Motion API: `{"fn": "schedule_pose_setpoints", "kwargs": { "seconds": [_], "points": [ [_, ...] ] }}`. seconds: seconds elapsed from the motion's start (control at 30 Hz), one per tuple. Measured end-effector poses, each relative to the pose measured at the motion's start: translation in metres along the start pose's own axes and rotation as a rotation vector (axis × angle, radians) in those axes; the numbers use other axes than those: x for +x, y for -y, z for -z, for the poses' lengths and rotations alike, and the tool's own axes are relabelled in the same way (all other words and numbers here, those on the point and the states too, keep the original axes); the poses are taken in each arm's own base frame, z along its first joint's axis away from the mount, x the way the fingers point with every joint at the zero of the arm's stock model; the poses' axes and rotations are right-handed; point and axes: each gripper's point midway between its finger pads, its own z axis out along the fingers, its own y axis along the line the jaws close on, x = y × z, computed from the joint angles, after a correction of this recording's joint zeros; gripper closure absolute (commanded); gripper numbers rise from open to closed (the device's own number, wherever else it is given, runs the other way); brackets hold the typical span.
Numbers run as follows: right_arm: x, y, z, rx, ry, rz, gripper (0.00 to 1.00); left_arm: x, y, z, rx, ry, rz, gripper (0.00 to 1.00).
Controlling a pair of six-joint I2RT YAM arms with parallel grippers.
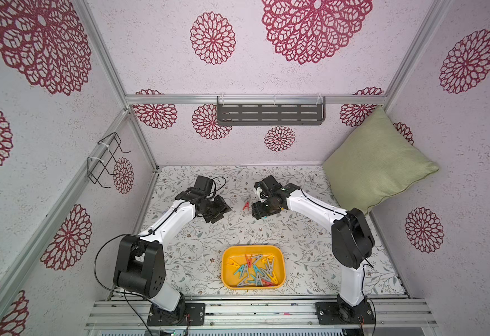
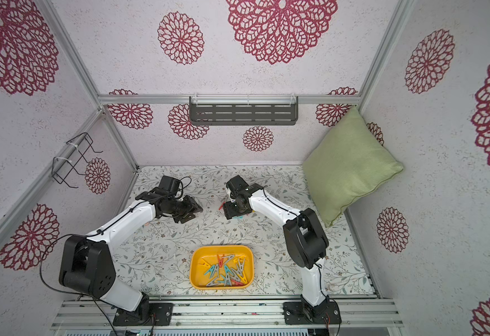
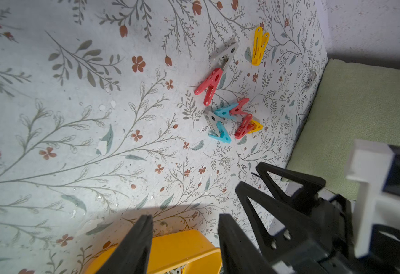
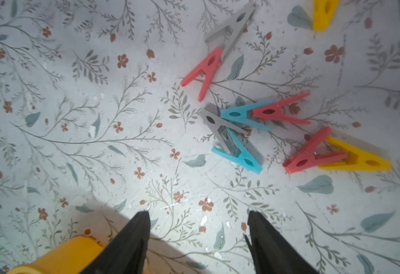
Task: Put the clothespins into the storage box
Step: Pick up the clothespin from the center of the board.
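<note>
1. The table (image 1: 197, 241) is shut in by walls at the back and on both sides, and a metal rail (image 1: 267, 308) runs along the front; a green cushion (image 1: 377, 163) leans in the back right corner and covers the cloth there.
2. Both arms reach toward the middle of the table; the left pincer (image 3: 184, 227) and the right pincer (image 4: 199, 223) are near each other, with a narrow strip of cloth between them in both top views; a broad stretch of cloth lies between them and the box (image 1: 225, 273).
3. The box sits near the front edge, between the two arm bases and apart from both; it holds a loose heap of clothespins (image 1: 255, 270) in red, yellow, blue and grey, lying across one another.
4. The left pincer's fingers stand apart with nothing between them; the right pincer's fingers stand wide apart, also with nothing between them.
5. The loose clothespins (image 4: 244, 116) lie flat on the cloth, nine in the right wrist view: three red, two blue, two grey, two yellow, one of them cut by the picture's edge; several touch or overlap.
6. They lie beyond the right pincer's fingertips and off to one side, none between the fingers; bare cloth separates the tips from the nearest one.
7. In both top views one red clothespin (image 1: 246, 203) shows between the pincers, just beside the right one; the arm hides most of the others.
8. In the left wrist view the same group lies well ahead of the left pincer's tips; a pale clothespin (image 3: 310, 78) lies just beside the cushion's edge.
</note>
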Motion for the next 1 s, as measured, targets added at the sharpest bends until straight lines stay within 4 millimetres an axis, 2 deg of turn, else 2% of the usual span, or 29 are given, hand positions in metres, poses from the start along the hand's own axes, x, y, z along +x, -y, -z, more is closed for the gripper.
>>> {"fn": "schedule_pose_setpoints", "kwargs": {
  "seconds": [0.13,0.23,0.33,0.53,0.67,0.77,1.0],
  "points": [
    [0.007,0.012,-0.031,0.014,-0.061,0.043,0.2,-0.006,-0.009,0.002,-0.006,-0.009,0.012,0.49],
    [0.014,0.022,-0.045,0.026,-0.094,0.076,0.18,-0.01,-0.014,0.005,-0.006,-0.011,0.017,0.49],
    [0.014,0.026,-0.05,0.037,-0.107,0.111,0.17,-0.015,-0.02,0.008,-0.006,-0.013,0.026,0.49],
    [0.0,0.032,-0.059,0.073,-0.095,0.171,0.17,-0.02,-0.03,0.014,-0.006,-0.021,0.038,0.49],
    [-0.001,0.034,-0.071,0.076,-0.118,0.185,0.2,-0.022,-0.034,0.016,-0.002,-0.027,0.043,0.49],
    [-0.005,0.033,-0.071,0.073,-0.113,0.191,0.22,-0.023,-0.036,0.017,0.0,-0.029,0.042,0.49],
    [0.002,0.028,-0.071,0.038,-0.115,0.185,0.24,-0.022,-0.039,0.017,0.006,-0.043,0.041,0.49]
  ]
}}
